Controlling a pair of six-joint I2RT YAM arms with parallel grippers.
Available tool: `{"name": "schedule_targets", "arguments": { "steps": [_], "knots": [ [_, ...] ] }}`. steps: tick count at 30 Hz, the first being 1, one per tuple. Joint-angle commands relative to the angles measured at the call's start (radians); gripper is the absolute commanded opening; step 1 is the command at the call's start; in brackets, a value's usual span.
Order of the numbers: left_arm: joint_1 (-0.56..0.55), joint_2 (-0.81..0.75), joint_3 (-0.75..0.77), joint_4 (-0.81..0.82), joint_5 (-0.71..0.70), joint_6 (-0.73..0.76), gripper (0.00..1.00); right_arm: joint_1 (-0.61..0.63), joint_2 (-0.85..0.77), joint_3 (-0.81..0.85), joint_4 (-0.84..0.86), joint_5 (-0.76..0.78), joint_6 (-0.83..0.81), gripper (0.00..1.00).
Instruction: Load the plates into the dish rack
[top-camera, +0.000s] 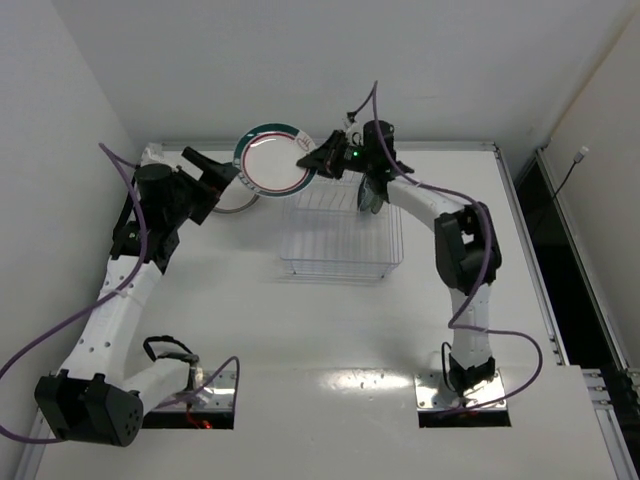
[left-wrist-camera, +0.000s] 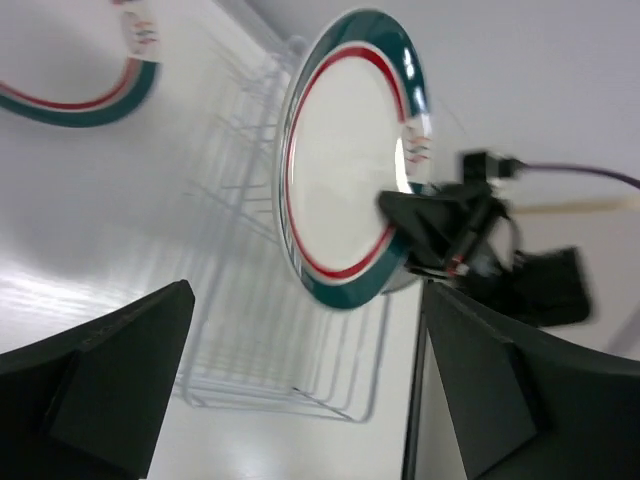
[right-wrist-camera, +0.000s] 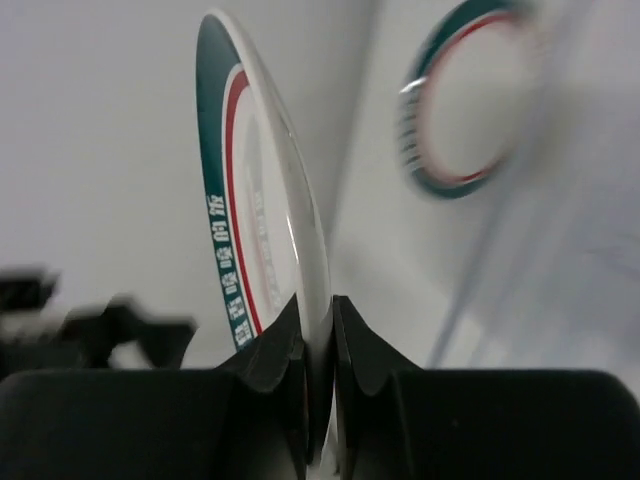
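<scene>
My right gripper (top-camera: 312, 160) is shut on the edge of the white plate with red ring and green rim (top-camera: 273, 160). It holds the plate upright in the air over the far left end of the clear dish rack (top-camera: 342, 240). The right wrist view shows its jaws (right-wrist-camera: 318, 310) pinching the rim of this plate (right-wrist-camera: 250, 200). My left gripper (top-camera: 225, 176) is open and empty just left of the held plate. A second plate with green rim and red ring (left-wrist-camera: 75, 95) lies on the table by it, also seen in the right wrist view (right-wrist-camera: 465, 110).
The rack (left-wrist-camera: 270, 330) stands at the middle back of the table. A dark greenish object (top-camera: 368, 195) sits at the rack's far right end under my right arm; I cannot tell what it is. The back wall is close behind the plates.
</scene>
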Motion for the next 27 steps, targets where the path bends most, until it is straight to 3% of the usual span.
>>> {"name": "schedule_targets", "arguments": {
  "steps": [1,2,5,7,10,17,27],
  "knots": [
    [0.005,-0.012,0.058,-0.199,-0.201,0.089,0.99,0.016,-0.287,0.228,-0.691,0.671,-0.578,0.00],
    [0.005,-0.023,0.058,-0.218,-0.230,0.108,0.99,0.054,-0.301,0.262,-0.861,0.793,-0.617,0.00],
    [0.005,-0.077,0.049,-0.243,-0.336,0.195,0.99,0.097,-0.292,0.369,-1.086,1.169,-0.667,0.00],
    [0.005,-0.101,0.021,-0.253,-0.393,0.272,0.99,0.125,-0.269,0.428,-1.160,1.427,-0.703,0.00],
    [0.005,-0.130,-0.020,-0.266,-0.493,0.321,0.99,0.154,-0.207,0.472,-1.255,1.652,-0.717,0.00],
    [0.005,-0.149,-0.151,-0.227,-0.602,0.403,0.99,0.177,-0.089,0.520,-1.330,1.805,-0.727,0.00],
    [0.005,-0.167,-0.187,-0.227,-0.584,0.412,0.99,0.167,-0.012,0.466,-1.243,1.708,-0.728,0.00]
  ]
}}
